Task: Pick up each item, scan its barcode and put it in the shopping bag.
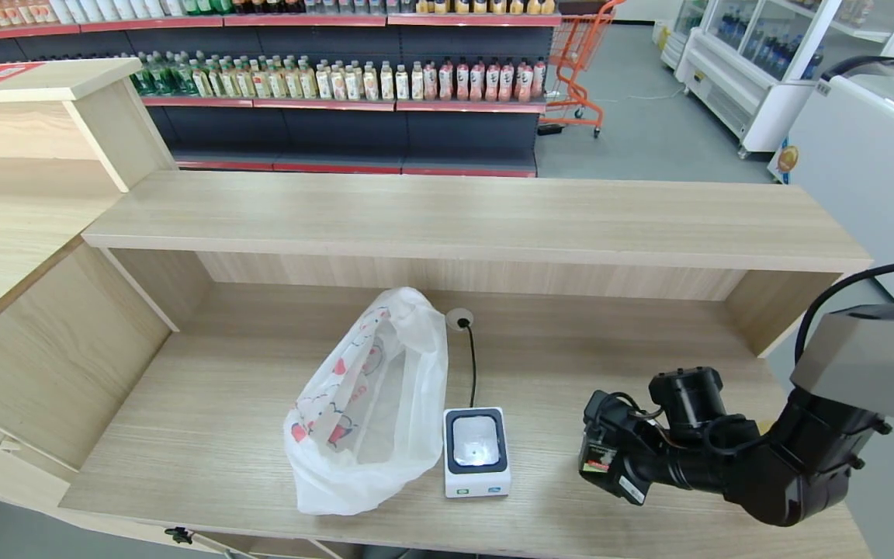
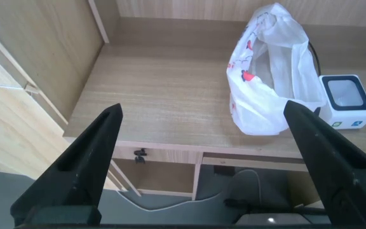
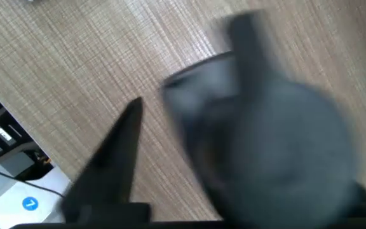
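1. Left gripper (image 2: pixel 202 107): spread wide with nothing in it, hanging off the front-left edge of the counter (image 1: pixel 206 435), well apart from the bag. Judgement: hold it out of the lane, or use it to steady the bag's opening for drops.
2. Shopping bag (image 1: pixel 369 404): lies centre-left on the counter, just beside the scanner. The opening seems to face up and toward the back, but this is not certain. Judgement: the plastic is floppy and half collapsed, so feed an item in low along the bag's length, not dropped from height.
3. Scanner (image 1: pixel 476 450): flat on the counter with its window up, between the bag and the right arm. Judgement: turn the barcode face down, hold it square over the window, and pause briefly before shifting to the bag.
4. Right gripper (image 1: pixel 606 460): low over the counter, near the scanner on its right. It is mostly open and closing; cannot tell whether it holds anything. A blurred grey mass sits close to the wrist camera.
5. Bag looks: thin white translucent plastic with red print, crumpled. It will likely slide or crease if nudged.
6. Scanner looks: small white box with a dark-framed window. A black cable (image 1: pixel 472 365) runs back to a hole in the counter.
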### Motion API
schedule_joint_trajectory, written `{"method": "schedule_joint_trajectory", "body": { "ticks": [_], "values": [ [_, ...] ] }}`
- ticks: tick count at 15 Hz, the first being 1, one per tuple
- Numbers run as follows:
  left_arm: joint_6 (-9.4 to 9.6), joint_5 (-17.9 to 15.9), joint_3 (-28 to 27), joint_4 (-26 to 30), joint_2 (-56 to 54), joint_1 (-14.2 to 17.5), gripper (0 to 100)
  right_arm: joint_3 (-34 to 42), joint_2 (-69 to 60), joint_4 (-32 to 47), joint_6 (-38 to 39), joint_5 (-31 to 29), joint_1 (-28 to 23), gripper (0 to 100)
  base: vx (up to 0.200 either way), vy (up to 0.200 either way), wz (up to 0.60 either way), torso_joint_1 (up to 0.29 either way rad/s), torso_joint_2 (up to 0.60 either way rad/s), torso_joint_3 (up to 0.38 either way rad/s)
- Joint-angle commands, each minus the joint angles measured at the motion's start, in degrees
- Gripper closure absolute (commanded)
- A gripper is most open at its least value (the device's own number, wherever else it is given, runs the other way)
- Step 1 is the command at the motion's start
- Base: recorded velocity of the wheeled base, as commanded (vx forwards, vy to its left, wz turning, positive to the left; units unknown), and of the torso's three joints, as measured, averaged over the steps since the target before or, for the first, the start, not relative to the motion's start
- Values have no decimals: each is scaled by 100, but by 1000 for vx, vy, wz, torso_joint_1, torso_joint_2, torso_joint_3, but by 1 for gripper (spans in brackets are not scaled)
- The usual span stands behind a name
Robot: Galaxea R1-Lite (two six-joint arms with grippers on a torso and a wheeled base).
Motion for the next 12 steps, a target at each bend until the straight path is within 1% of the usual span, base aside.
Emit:
{"method": "schedule_joint_trajectory", "body": {
  "ticks": [1,4,7,10,11,12],
  "values": [
    [0,2,0,-1,-2,1,0,-67,-11,-4,13,3,19,100,0,0,0,0,0,0],
    [0,2,0,-1,-2,1,0,-5,-99,-39,31,12,2,100,0,0,0,0,0,0],
    [0,-6,0,-1,-2,9,0,426,-521,-259,92,12,-25,100,0,0,0,0,0,0],
    [0,2,0,-1,-2,1,0,1278,-2174,-250,1129,-6,-112,100,0,0,0,0,0,0],
    [0,-6,0,-1,-2,1,0,1498,-2692,-233,1252,3,-192,100,0,0,0,0,0,0],
    [0,2,0,-1,-2,1,0,1612,-2947,-189,1235,-6,-235,100,0,0,0,0,0,0]
  ]
}}
